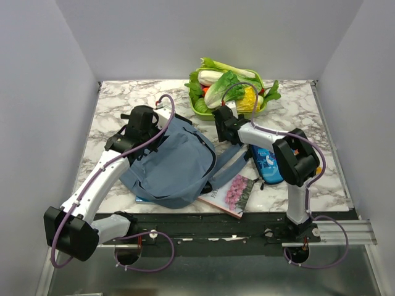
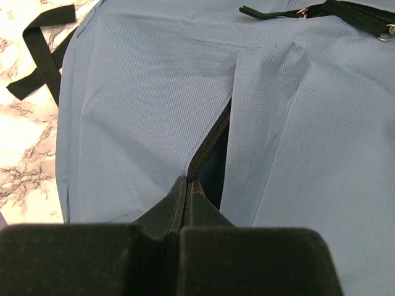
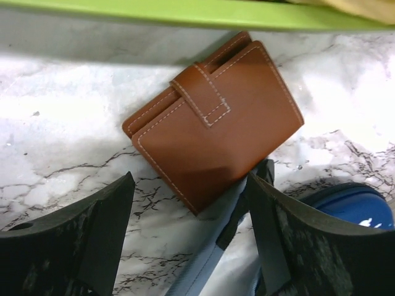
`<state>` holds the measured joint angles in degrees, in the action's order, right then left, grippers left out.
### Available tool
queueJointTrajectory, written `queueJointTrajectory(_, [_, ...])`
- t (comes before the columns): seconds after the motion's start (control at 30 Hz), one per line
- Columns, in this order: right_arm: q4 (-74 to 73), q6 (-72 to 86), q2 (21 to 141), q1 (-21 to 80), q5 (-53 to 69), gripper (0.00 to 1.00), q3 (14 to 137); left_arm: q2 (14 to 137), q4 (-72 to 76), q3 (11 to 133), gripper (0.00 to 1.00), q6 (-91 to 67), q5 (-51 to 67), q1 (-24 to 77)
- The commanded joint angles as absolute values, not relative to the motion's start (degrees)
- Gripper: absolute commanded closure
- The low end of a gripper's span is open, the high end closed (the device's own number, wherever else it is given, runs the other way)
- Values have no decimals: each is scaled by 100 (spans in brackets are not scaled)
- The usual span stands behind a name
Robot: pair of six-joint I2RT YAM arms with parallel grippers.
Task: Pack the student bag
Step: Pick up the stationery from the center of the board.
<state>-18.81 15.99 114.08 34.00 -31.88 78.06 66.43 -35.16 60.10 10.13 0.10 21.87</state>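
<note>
The student bag (image 1: 170, 161), soft grey-blue fabric, lies at the table's middle left. My left gripper (image 1: 143, 125) rests on its upper left part. In the left wrist view the gripper (image 2: 187, 182) is shut right at the lower end of the bag's part-open zipper (image 2: 213, 139), with dark inside showing in the gap. My right gripper (image 1: 222, 121) is open and empty. In its wrist view the gripper (image 3: 190, 185) hovers just above a brown leather wallet (image 3: 213, 117), which lies beside a blue bag strap (image 3: 213, 262).
A green tray (image 1: 199, 110) of vegetables stands at the back, its rim (image 3: 185, 12) just beyond the wallet. A blue pencil case (image 1: 266, 163) lies right of the strap. A flower-cover book (image 1: 231, 194) pokes out under the bag's front. Black strap ends (image 2: 43, 49) lie on the marble.
</note>
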Motion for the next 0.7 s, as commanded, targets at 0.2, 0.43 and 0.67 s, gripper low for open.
queueJointTrajectory(0.2, [-2171,1670,11847,3437,-3016,35,8033,6495,-3401,5994,100,1099,35,2197])
queueJointTrajectory(0.43, [-2162,1837,11874,3437,-2567,68,7963,6460,-3428,5985,100,1090,44,2197])
queueJointTrajectory(0.67, [-1890,1925,11383,3463,-2233,99,7559,6416,-3428,5968,100,1072,62,2197])
